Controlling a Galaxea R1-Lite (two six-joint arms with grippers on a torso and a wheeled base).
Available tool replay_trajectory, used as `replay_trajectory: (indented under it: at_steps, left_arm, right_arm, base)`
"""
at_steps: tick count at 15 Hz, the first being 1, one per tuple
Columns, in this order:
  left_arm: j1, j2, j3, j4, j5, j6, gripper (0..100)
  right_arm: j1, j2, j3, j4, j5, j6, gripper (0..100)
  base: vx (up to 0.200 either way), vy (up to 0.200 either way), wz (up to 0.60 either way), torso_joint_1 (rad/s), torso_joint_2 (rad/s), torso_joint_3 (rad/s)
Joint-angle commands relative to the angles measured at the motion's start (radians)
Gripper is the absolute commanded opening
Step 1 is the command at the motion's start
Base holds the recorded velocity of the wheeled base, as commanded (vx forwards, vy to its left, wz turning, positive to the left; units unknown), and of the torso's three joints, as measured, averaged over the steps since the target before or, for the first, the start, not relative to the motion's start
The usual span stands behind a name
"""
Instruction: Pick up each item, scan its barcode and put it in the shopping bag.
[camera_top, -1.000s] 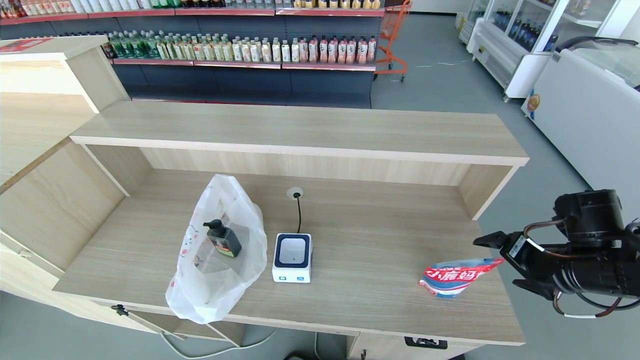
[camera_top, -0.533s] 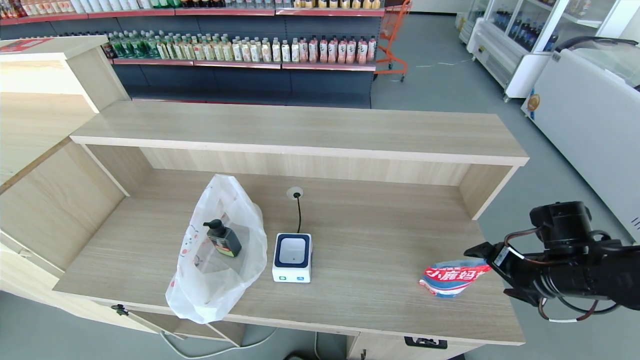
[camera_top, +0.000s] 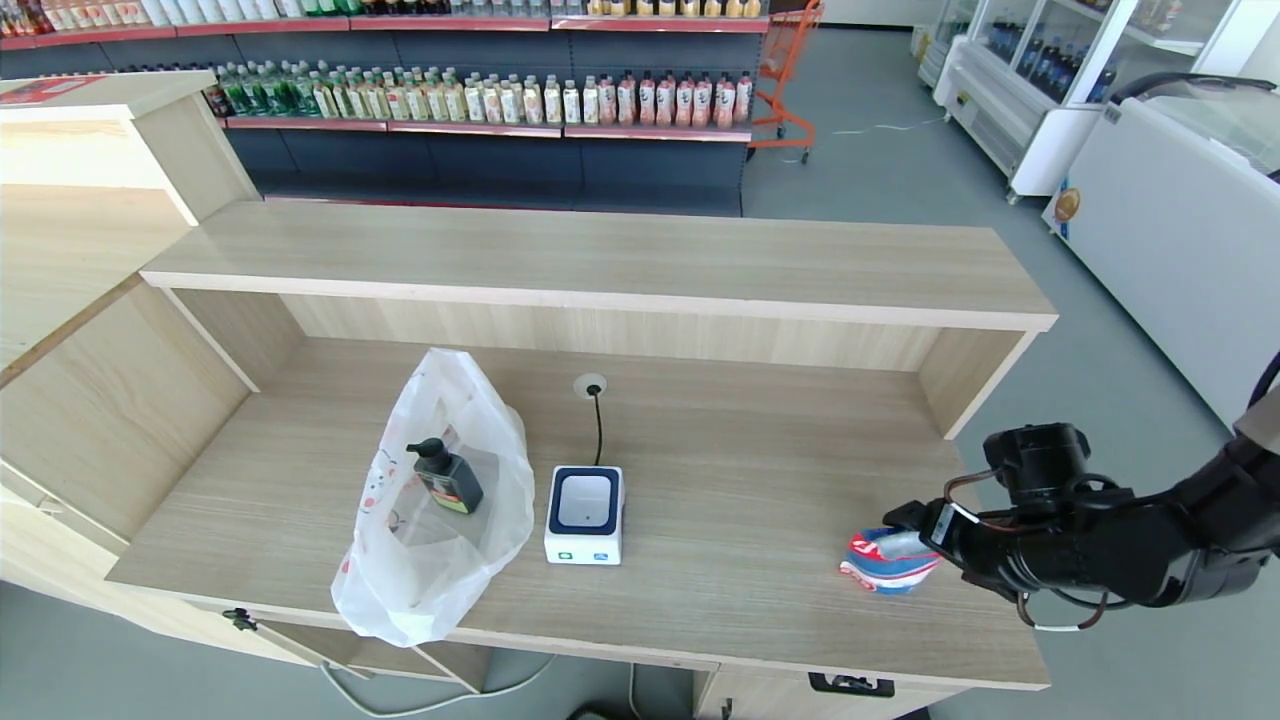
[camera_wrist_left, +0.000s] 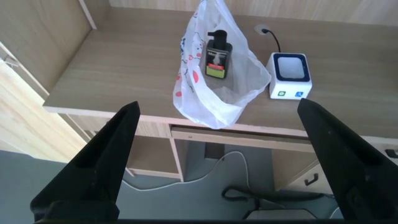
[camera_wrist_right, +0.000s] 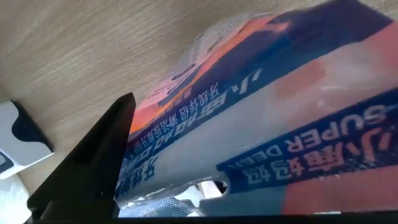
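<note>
Right gripper (camera_top: 925, 548), fingers spread, straddles the red-white-and-blue plastic pouch (camera_top: 882, 565) on the pale wooden counter (camera_top: 750, 480) (left gripper (camera_wrist_left: 217, 107) gapes too)

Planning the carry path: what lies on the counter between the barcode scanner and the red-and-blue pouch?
Nothing: in the head view the counter between the scanner and the pouch is bare wood.

Light wood counter (camera_top: 700, 480) — drink shelves (camera_top: 480, 100), freezers (camera_top: 1170, 200), grey floor (camera_top: 900, 170).
</note>
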Motion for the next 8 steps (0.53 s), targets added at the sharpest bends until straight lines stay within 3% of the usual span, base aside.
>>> replay_trajectory:
  at_steps: [1,2,3,6,8]
  left_arm:
    - [0.0,0.0,0.0,0.0,0.0,0.0,100]
    - [0.0,0.0,0.0,0.0,0.0,0.0,100]
    - [0.0,0.0,0.0,0.0,0.0,0.0,100]
    - [0.0,0.0,0.0,0.0,0.0,0.0,100]
    - [0.0,0.0,0.0,0.0,0.0,0.0,100]
  right_arm:
    - [0.014,0.091,-0.063,-0.005,0.0,-0.01,100]
    - [0.016,0.11,-0.082,-0.022,0.0,-0.019,100]
    - [0.017,0.126,-0.095,-0.032,0.0,-0.042,0]
    - [0.019,0.151,-0.112,-0.033,-0.003,-0.079,0]
    - [0.028,0.174,-0.115,-0.056,-0.034,-0.203,0]
  base:
    - [0.0,0.0,0.0,0.0,0.0,0.0]
    - [0.0,0.0,0.0,0.0,0.0,0.0]
    - [0.0,0.0,0.0,0.0,0.0,0.0]
    - [0.0,0.0,0.0,0.0,0.0,0.0]
    - [0.0,0.0,0.0,0.0,0.0,0.0]
